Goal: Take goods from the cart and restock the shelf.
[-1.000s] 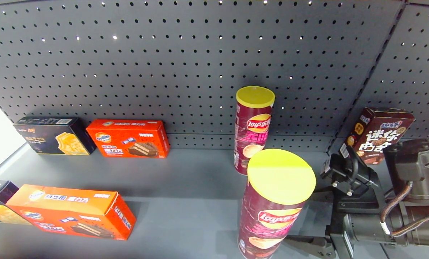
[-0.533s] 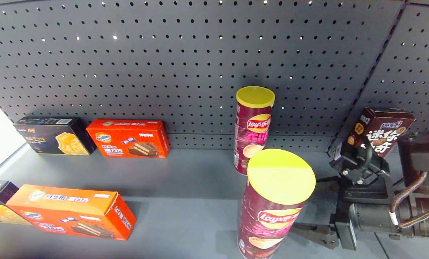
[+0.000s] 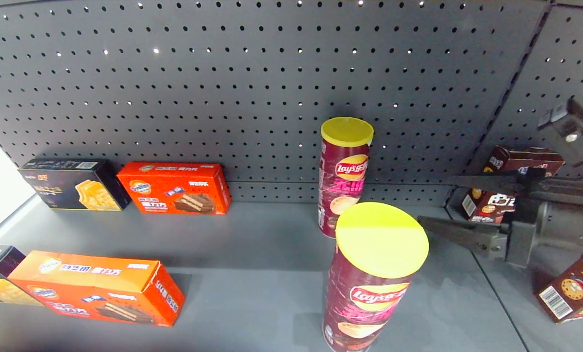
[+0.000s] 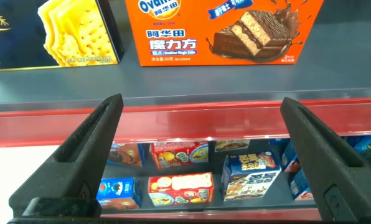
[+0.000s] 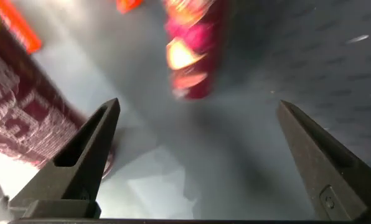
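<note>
Two maroon chip cans with yellow lids stand upright on the grey shelf [image 3: 252, 244]. The front can [image 3: 377, 274] is near the shelf's front edge, and the rear can [image 3: 345, 171] stands by the pegboard. My right gripper [image 3: 436, 200] is open and empty, level with the front can's lid and just to its right, apart from it. From the right wrist, the gripper [image 5: 198, 104] faces the rear can [image 5: 195, 56], with the front can [image 5: 23, 118] beside one finger. My left gripper [image 4: 201, 102] is open and empty, below the shelf's front edge.
An orange wafer box [image 3: 174, 188] and a black cracker box [image 3: 74, 183] lie at the back left. Another orange box [image 3: 100, 288] lies front left. Brown cookie boxes sit behind my right arm [image 3: 511, 181] and at the lower right [image 3: 572, 288]. A red edge strip [image 4: 185, 124] fronts the shelf.
My right arm has lifted and drawn back to the right, away from the base of the front can. This uncovers a brown box at the lower right. The cans have not moved.
</note>
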You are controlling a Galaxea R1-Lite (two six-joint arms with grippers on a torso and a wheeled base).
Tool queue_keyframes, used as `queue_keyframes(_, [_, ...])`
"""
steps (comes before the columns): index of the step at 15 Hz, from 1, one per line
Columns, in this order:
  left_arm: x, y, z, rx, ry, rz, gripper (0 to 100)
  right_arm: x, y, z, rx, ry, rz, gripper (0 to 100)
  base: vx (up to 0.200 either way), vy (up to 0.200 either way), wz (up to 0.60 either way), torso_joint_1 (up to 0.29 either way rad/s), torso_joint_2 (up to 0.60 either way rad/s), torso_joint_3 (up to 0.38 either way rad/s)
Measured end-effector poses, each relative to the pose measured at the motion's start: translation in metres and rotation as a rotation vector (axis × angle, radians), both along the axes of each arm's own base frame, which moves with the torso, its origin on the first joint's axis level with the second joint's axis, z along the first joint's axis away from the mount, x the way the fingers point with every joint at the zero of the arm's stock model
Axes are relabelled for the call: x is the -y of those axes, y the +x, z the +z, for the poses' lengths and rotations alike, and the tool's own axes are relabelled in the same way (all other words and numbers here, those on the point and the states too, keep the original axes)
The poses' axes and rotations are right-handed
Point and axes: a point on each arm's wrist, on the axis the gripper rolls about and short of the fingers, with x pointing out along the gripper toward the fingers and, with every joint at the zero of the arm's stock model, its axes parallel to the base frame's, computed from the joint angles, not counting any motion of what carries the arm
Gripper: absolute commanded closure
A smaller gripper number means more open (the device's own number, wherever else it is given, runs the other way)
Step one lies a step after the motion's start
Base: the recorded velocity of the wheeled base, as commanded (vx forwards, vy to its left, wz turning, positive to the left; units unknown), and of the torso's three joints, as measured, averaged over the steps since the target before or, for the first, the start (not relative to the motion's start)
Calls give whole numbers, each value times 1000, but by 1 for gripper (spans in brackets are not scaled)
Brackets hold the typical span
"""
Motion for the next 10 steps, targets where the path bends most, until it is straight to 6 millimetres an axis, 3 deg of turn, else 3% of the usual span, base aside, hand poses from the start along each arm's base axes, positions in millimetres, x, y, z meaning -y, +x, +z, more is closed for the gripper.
queue_keyframes(4, [0, 0, 0, 0, 0, 0, 0, 45, -27, 13, 101, 42, -176, 0, 0, 0, 0, 0, 0, 0])
queue_keyframes(7, [0, 0, 0, 0, 0, 0, 0, 74, -61, 9, 167, 58, -324, 0, 0, 0, 0, 0, 0, 0])
queue_keyframes(10, [0, 0, 0, 0, 0, 0, 0, 90, -98, 2, 266, 74, -474, 0, 0, 0, 0, 0, 0, 0])
